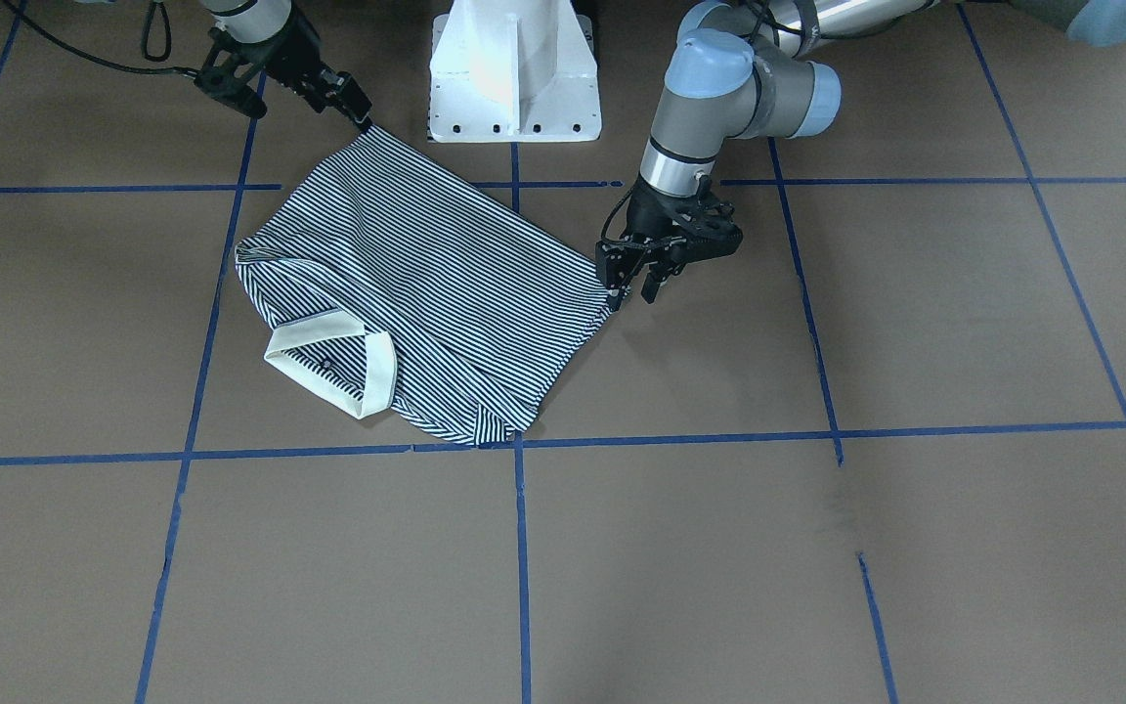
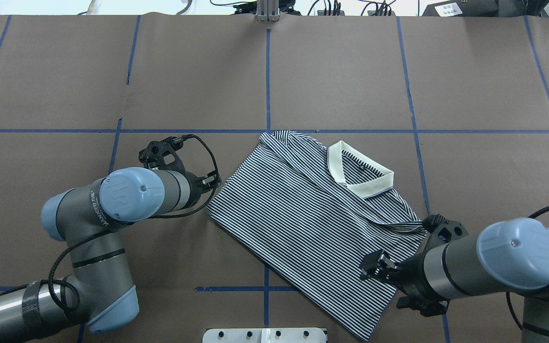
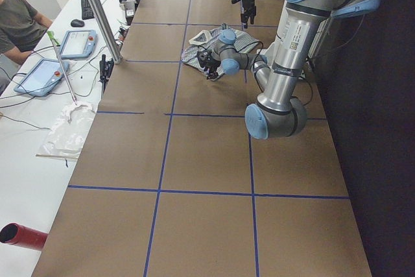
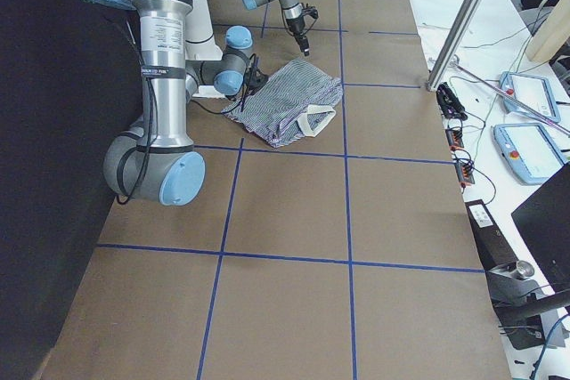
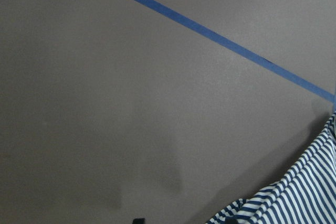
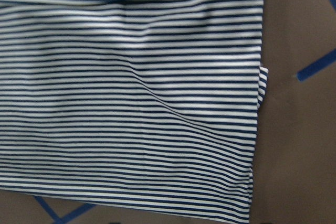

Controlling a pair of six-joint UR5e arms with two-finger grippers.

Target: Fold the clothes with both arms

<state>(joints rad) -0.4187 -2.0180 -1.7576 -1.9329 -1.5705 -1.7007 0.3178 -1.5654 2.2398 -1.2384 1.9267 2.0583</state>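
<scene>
Brown table [image 1: 915, 538], white pedestal [image 1: 514, 78] near striped polo shirt [image 1: 426, 264]; left claw [image 1: 633, 291] part open beside one corner; right claw [image 1: 358, 110], wide open.

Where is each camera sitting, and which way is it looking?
Front: across the table, facing the robot; shows shirt, left gripper, right gripper, base.
Overhead: behind the robot, looking down; left arm, right arm flank the shirt.
Left side: table's left end; left arm near, a person seated.
Right side: table's right end; right arm near.
Left wrist: looks down at bare table, tape, shirt corner.
Right wrist: close over stripes; no gripper shows.
Shared: every view shows the shirt.
</scene>
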